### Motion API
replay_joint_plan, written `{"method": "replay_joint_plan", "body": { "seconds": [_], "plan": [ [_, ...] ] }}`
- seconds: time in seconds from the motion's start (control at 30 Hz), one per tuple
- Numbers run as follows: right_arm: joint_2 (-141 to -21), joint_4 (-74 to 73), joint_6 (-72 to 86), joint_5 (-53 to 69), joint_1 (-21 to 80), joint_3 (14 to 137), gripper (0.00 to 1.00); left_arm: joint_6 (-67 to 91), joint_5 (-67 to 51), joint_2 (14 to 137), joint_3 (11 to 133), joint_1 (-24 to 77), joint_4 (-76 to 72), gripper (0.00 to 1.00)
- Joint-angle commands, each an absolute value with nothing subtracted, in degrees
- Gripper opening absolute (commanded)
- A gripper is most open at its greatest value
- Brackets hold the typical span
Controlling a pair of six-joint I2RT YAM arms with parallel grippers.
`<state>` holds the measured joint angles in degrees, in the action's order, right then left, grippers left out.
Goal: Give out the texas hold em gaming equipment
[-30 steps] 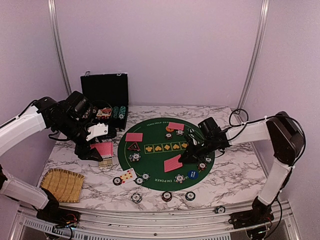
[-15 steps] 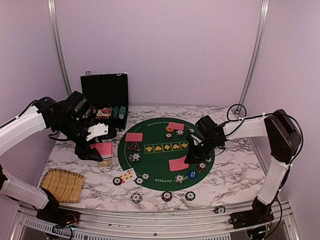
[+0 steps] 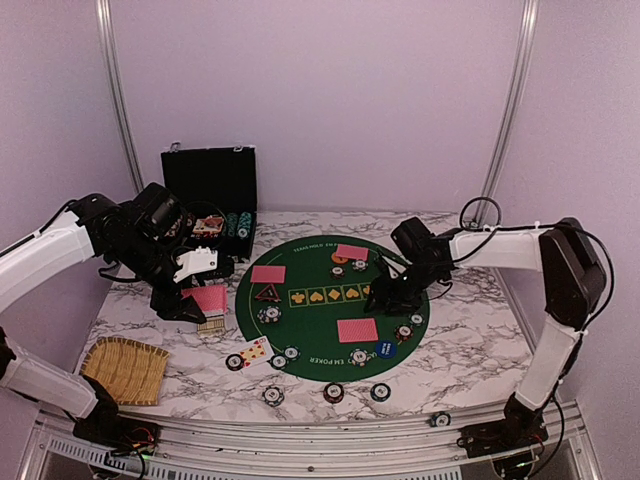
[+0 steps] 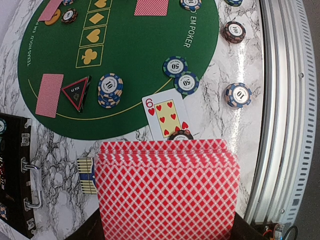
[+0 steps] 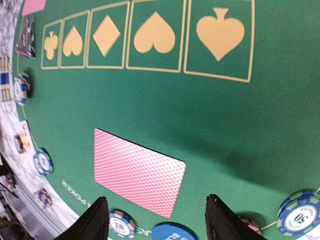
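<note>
My left gripper (image 3: 190,300) is shut on a deck of red-backed playing cards (image 4: 167,190) above the marble at the left, beside the green poker mat (image 3: 310,275). My right gripper (image 5: 157,220) stands open and empty just behind a single face-down card (image 5: 139,178) lying flat on the mat's near right part (image 3: 357,330). Two more face-down cards (image 3: 268,273) (image 3: 351,252) lie on the mat. A six of hearts (image 4: 165,115) lies face up across the mat's near left edge. A dark triangular marker (image 4: 76,92), an orange button (image 3: 338,260) and a blue button (image 5: 175,233) rest on the mat. Striped chips (image 4: 175,66) (image 3: 333,392) are scattered around.
The open black chip case (image 3: 210,200) stands at the back left. A woven straw mat (image 3: 125,368) lies at the front left corner. A metal rail (image 4: 280,125) runs along the table's near edge. Lone chips (image 3: 380,391) dot the marble in front.
My right gripper opened and let go of the card, which now lies flat on the mat, and the gripper pulled back towards the far right. The left arm stayed still.
</note>
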<state>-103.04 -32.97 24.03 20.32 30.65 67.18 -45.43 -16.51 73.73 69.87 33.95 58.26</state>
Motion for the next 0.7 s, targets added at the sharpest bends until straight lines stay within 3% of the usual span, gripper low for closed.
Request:
{"method": "replay_joint_plan", "body": {
  "seconds": [0.0,0.23,0.5,0.67],
  "plan": [
    [-97.78,-29.36,26.78,22.23,33.17,72.08,0.69,-45.01,-18.42,74.0,70.73,33.84,58.88,0.0],
    [-97.51,-17.76,36.15,27.57,40.3,76.11,0.98,-44.37,-18.81,74.67,70.88,33.84,58.71,0.0],
    [-102.1,3.2,49.27,34.48,45.08,74.64,0.99,-44.38,-17.63,75.11,70.84,33.84,57.8,0.0],
    [-106.61,7.88,52.11,35.18,47.85,76.95,0.99,-44.48,-17.06,75.56,70.73,33.84,57.25,0.0]
  ]
}}
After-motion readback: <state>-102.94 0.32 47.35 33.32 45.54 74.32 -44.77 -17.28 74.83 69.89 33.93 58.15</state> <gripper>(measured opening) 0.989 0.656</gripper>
